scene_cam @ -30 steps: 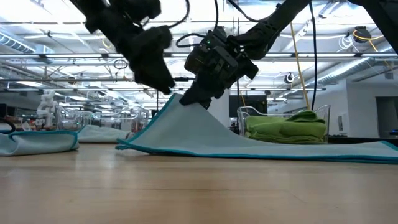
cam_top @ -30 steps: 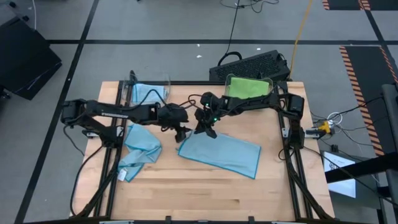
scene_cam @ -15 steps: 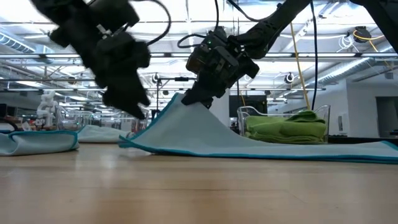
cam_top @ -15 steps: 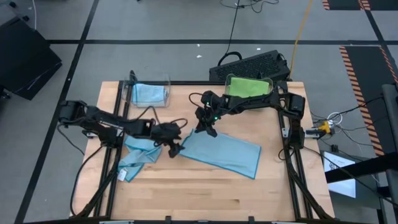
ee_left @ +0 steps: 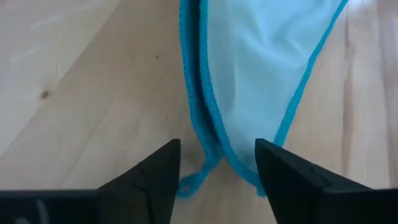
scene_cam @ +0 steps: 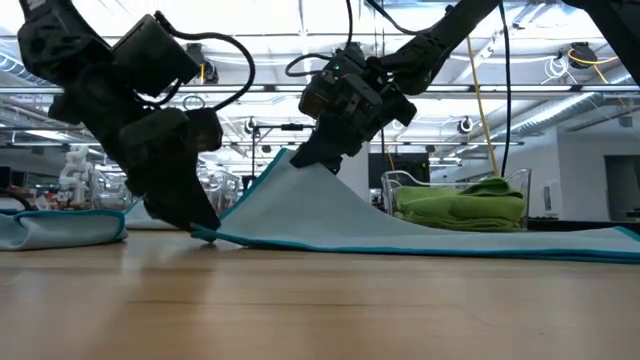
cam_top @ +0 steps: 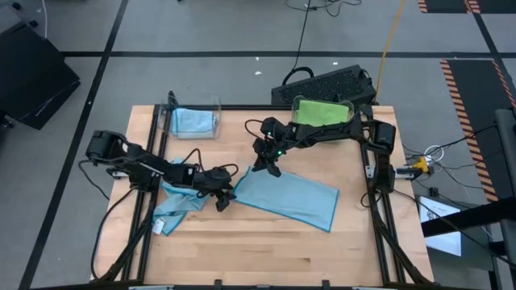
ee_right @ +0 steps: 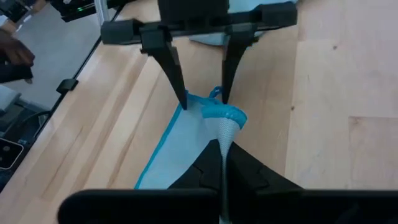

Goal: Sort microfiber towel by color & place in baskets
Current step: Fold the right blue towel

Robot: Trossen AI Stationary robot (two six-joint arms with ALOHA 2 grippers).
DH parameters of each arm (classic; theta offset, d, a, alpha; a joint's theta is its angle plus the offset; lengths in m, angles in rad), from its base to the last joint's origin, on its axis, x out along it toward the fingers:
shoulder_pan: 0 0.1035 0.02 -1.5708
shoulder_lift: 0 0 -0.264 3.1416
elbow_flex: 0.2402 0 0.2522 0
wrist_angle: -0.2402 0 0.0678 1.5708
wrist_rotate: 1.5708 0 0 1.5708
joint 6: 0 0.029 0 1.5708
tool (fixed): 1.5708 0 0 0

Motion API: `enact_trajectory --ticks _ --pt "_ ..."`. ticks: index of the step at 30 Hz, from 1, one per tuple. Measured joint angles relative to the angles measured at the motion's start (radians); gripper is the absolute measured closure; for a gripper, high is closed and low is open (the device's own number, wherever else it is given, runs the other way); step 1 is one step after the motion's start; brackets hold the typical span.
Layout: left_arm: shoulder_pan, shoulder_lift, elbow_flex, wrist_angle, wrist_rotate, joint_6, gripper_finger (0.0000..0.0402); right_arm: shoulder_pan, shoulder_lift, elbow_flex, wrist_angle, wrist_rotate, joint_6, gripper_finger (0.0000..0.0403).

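Note:
A light-blue towel [cam_top: 290, 200] lies spread in the middle of the table. Its far left part is raised like a tent [scene_cam: 300, 200] under my shut right gripper [cam_top: 267, 167]. My left gripper [ee_left: 214, 177] is low at the towel's left corner [ee_left: 202, 168], which has a small loop. Its fingers are open, one on each side of the corner; I cannot tell if they touch it. A second blue towel [cam_top: 179, 200] lies crumpled at the left. The far left basket [cam_top: 193, 121] holds a blue towel, and the far right basket [cam_top: 322, 113] holds green ones. My right gripper pinches the towel's far edge near its left end [ee_right: 222, 134] between its two fingers. It comes slanting down from the far right. The bunched hem [ee_right: 225, 115] shows just past the fingertips. That part is lifted; the rest slopes down onto the table.
A black keyboard [cam_top: 322, 83] sits beyond the far edge behind the green basket. Black frame rails [cam_top: 379, 201] run along the left and right sides of the table. Bare wood [cam_top: 266, 254] lies toward the near edge.
My left gripper has come down and toward the near edge, from beside the right gripper to the towel's left corner at table height. My right gripper and the raised towel have kept still.

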Motion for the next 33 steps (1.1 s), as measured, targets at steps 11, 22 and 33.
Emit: enact_trajectory --ticks 11,22,33 --pt "-0.017 0.081 0.003 0.084 -0.019 -0.037 0.0260 0.000 0.000 0.000 -0.005 0.003 0.007 0.0403" --pt "0.011 -0.028 0.050 -0.001 0.051 -0.166 0.0393 -0.035 -0.069 0.000 -0.066 0.020 0.094 0.0403" --pt "0.081 -0.195 0.489 -0.543 0.052 0.085 0.0396 -0.018 -0.412 0.001 -0.264 0.137 0.130 0.0403"
